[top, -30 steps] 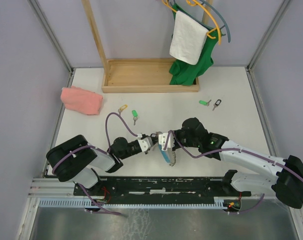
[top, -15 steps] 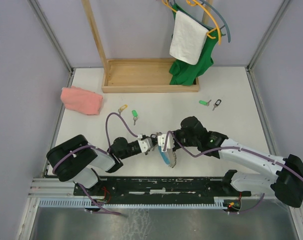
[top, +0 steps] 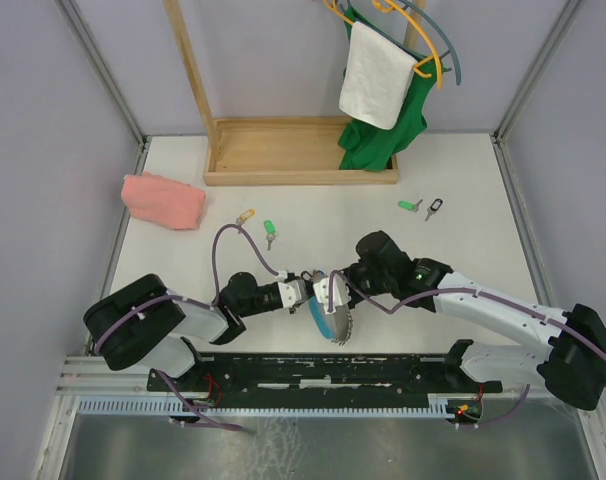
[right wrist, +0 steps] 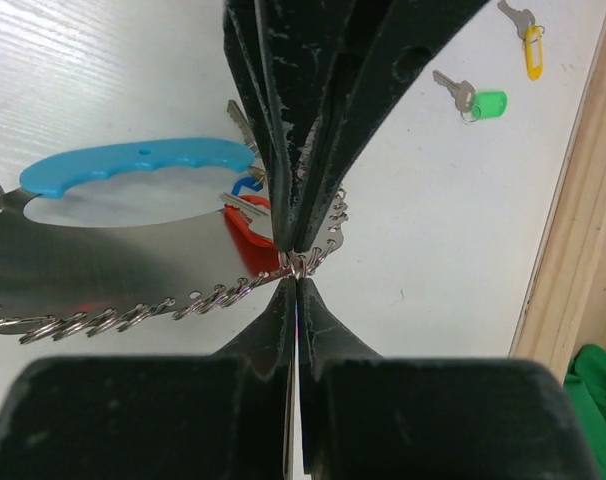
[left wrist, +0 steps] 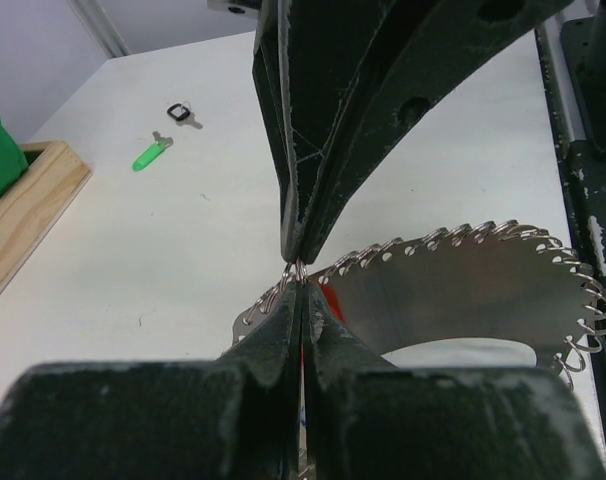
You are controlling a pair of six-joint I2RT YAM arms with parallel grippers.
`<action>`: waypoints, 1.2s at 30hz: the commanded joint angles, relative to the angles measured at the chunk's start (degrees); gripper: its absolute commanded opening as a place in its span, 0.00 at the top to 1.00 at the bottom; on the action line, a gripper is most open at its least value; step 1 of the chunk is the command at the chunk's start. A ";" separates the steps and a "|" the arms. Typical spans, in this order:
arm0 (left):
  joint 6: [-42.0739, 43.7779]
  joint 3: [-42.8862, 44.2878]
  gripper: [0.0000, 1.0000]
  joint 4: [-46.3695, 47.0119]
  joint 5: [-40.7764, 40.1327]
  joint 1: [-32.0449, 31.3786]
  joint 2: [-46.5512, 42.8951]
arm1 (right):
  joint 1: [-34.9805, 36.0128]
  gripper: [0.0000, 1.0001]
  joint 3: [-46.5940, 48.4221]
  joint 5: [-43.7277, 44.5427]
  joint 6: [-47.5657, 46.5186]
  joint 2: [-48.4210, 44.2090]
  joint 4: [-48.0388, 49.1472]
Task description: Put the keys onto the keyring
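The left fingers (left wrist: 273, 335) and right fingers (right wrist: 268, 325), each pair pressed together, meet tip to tip and pinch a small ring on the rim of the keyring (top: 330, 318), between the arms near the tabletop's (top: 463, 180) front edge.

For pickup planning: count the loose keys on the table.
4: yellow-tagged key and green-tagged key left of centre; second green-tagged key and dark-tagged key at right. More may be hidden.

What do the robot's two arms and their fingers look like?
The left arm and the right arm are both bulky black joints linked by white segments, each with a looping purple cable. The right arm has a small green light. The fingers are flat black blades tapering to points, scuffed whitish, each with a round hole.
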 commanded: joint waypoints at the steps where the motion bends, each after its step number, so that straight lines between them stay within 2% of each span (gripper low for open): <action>1: -1.81 3.14 0.97 2.88 4.56 0.02 -2.33 | 0.53 0.99 2.43 -1.76 -4.21 -0.05 -1.02; 6: -6.64 3.65 0.97 1.87 8.49 2.32 -1.99 | 0.68 0.99 0.26 -2.15 -5.32 -2.40 1.92; 13: -11.97 2.25 0.97 1.85 12.04 4.92 -1.34 | 0.61 0.99 -3.25 -1.56 0.73 -6.38 8.09; 22: -17.13 1.87 0.97 1.55 11.95 6.88 1.31 | -0.01 0.99 -7.06 -3.67 10.62 -10.14 17.16; 27: -19.07 1.74 0.97 1.78 9.16 7.33 1.89 | -0.69 0.99 -9.23 -4.90 16.88 -11.36 23.52; 33: -21.95 1.44 0.88 4.57 5.73 7.35 2.48 | -1.70 0.99 -12.76 -4.25 26.89 -11.67 32.97; 36: -23.12 -1.04 0.76 9.46 2.73 7.35 2.60 | -1.79 0.99 -14.87 -2.13 31.74 -11.71 37.02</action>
